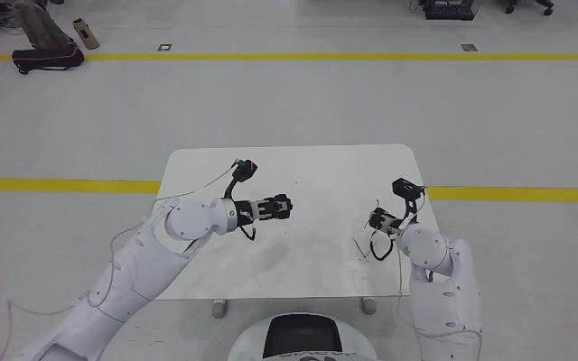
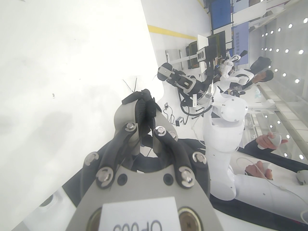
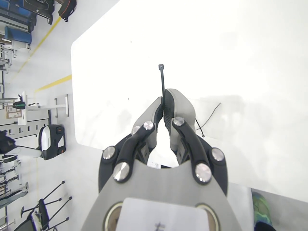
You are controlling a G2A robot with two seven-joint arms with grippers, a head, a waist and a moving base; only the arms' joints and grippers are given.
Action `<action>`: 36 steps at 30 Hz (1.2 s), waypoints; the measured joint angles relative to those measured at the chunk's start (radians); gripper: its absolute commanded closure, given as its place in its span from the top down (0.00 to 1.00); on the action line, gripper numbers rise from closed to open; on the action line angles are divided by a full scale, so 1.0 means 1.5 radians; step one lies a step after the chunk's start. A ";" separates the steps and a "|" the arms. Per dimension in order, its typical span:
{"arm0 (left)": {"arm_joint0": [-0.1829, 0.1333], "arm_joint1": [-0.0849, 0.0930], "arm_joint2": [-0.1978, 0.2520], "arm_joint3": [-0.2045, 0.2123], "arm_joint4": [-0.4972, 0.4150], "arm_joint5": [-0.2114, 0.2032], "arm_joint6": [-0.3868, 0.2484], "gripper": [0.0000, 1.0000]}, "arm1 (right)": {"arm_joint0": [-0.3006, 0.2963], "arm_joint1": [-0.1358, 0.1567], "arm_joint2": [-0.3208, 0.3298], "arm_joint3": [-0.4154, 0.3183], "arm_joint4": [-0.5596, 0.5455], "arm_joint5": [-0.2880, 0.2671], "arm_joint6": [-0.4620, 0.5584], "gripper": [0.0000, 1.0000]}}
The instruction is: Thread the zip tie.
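My right gripper point(image 3: 164, 102) is shut on a black zip tie point(image 3: 162, 80). The strap runs straight out past the fingertips and its square head point(image 3: 161, 67) is at the far end, above the white table point(image 3: 192, 25). In the top view this gripper point(image 1: 376, 219) hovers near the table's right edge. A second black zip tie point(image 3: 209, 117) lies loose on the table beside it, also seen as a thin line point(image 1: 361, 245). My left gripper point(image 2: 142, 98) is shut near the table's middle point(image 1: 285, 207), with nothing visible between its pads.
The table point(image 1: 298, 171) stands on a pale floor with yellow lines. In the left wrist view the right gripper point(image 2: 166, 71) shows farther off past the table's edge. A person's hands point(image 2: 269, 140) hold controllers beyond the table.
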 measured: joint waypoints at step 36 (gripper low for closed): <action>0.002 -0.001 0.002 -0.001 -0.011 0.000 -0.003 0.00 | 0.106 0.093 0.068 0.111 0.598 -0.248 0.180 0.00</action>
